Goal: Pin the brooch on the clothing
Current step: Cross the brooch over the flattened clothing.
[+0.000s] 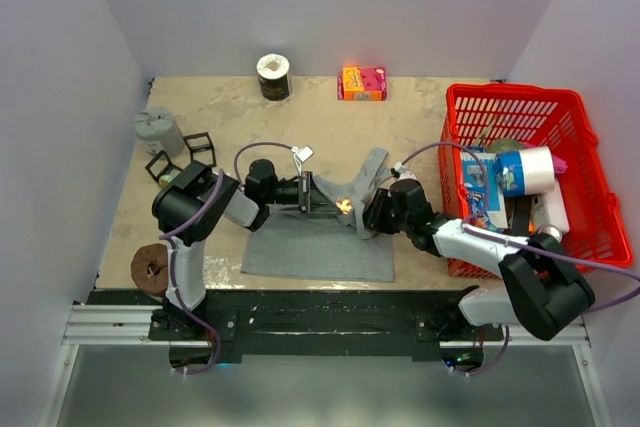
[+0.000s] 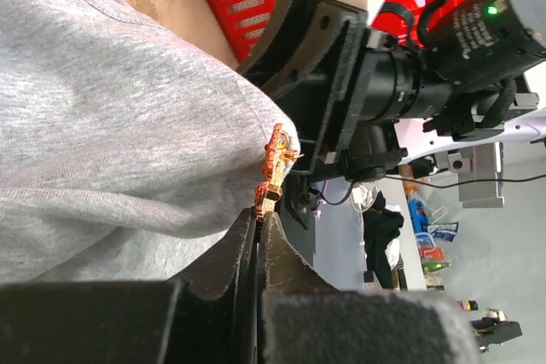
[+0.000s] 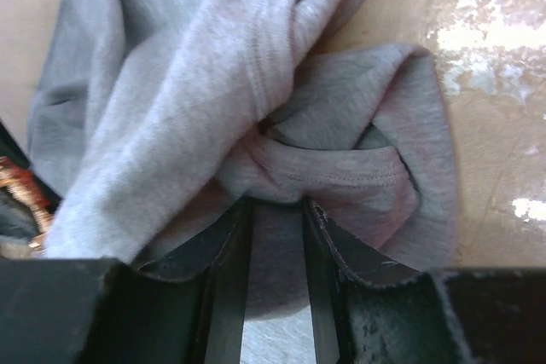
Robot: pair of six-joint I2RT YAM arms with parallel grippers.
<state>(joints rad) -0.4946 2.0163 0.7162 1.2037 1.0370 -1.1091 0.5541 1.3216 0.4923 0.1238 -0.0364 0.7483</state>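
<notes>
**Left jaws.** My left gripper [image 2: 258,219] is clenched with no gap between the pads. Its tips meet the lower end of the brooch [image 2: 275,168] and appear to pinch it, though the contact point is too small to make out for certain. The brooch stands upright against a raised fold of the clothing [image 2: 111,125].

**Right jaws.** My right gripper [image 3: 277,208] stands about a quarter open and grasps a bunched fold of the same cloth, with fabric filling the gap.

**Surroundings.** The brooch sits between my two grippers, just right of the left one, above the middle of the table [image 1: 420,117]. The rest of the garment lies flat toward the near edge, and one strap reaches toward the far side. A red basket [image 1: 520,97] stands at the right.
</notes>
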